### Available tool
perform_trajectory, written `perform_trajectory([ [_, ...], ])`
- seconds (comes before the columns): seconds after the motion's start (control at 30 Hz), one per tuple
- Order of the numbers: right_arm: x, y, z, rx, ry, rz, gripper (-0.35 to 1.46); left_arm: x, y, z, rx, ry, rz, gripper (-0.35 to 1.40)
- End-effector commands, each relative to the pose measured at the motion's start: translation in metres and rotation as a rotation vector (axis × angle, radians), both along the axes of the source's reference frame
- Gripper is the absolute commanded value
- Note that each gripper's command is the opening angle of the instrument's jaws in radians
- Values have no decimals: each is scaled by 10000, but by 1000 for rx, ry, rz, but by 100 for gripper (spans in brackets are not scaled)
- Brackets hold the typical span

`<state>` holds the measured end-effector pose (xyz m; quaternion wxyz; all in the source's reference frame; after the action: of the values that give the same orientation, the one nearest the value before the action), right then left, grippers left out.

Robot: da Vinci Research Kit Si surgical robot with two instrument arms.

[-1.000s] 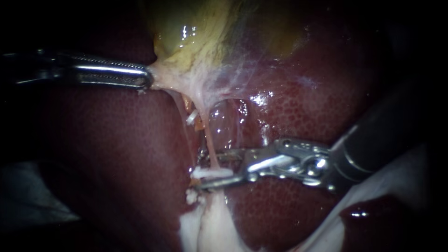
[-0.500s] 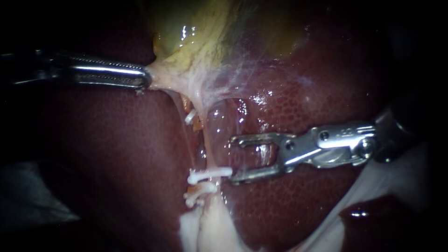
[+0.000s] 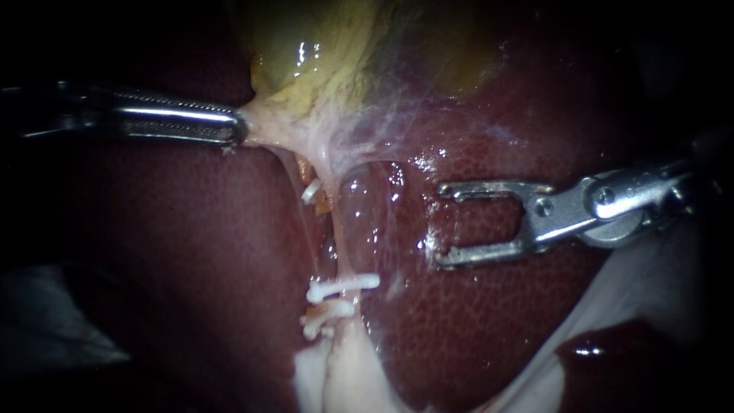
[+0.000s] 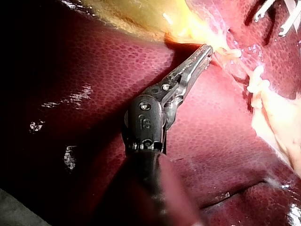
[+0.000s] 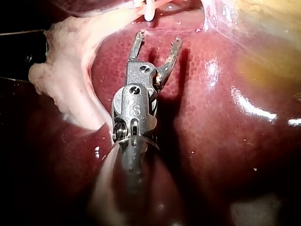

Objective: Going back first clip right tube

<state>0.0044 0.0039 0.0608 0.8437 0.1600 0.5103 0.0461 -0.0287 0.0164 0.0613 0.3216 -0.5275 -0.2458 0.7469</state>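
Note:
A thin pale tube [image 3: 342,237] runs down from the gallbladder [image 3: 321,53] over the liver [image 3: 191,252]. A white clip [image 3: 344,284] lies across this tube, with a second white clip [image 3: 325,312] just below it. My right instrument [image 3: 442,225] hangs to the right of the tube, apart from it, its jaws open and empty. The right wrist view shows those open jaws [image 5: 157,41] with the clip [image 5: 148,12] ahead of them. My left instrument [image 3: 241,127] is shut on pale tissue at the gallbladder's lower end, pulling it left; the left wrist view shows this grip [image 4: 207,49] too.
A small white clip [image 3: 311,191] sits higher up, on a strand left of the tube. Pale fatty tissue [image 3: 344,375] spreads below the clips. White tissue [image 3: 612,306] lies under my right instrument's shaft.
My right instrument has drawn back to the right and upward, away from the tube, jaws open. The white clip stays on the tube. My left instrument has held still.

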Motion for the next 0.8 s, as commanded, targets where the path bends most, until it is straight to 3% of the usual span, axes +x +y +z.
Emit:
perform_trajectory([
  [0.03, 0, -1, -1, -4, -2, -5, 50, -1, 0, 3, 0, 1, -1, -35],
  [0.5, -9, -8, -9, -8, -1, -19, 50, -42, 3, 57, -19, 13, -7, -35],
  [0.8, -9, -6, -12, -6, -2, -18, 50, -40, 2, 66, -20, 20, 4, -35],
])
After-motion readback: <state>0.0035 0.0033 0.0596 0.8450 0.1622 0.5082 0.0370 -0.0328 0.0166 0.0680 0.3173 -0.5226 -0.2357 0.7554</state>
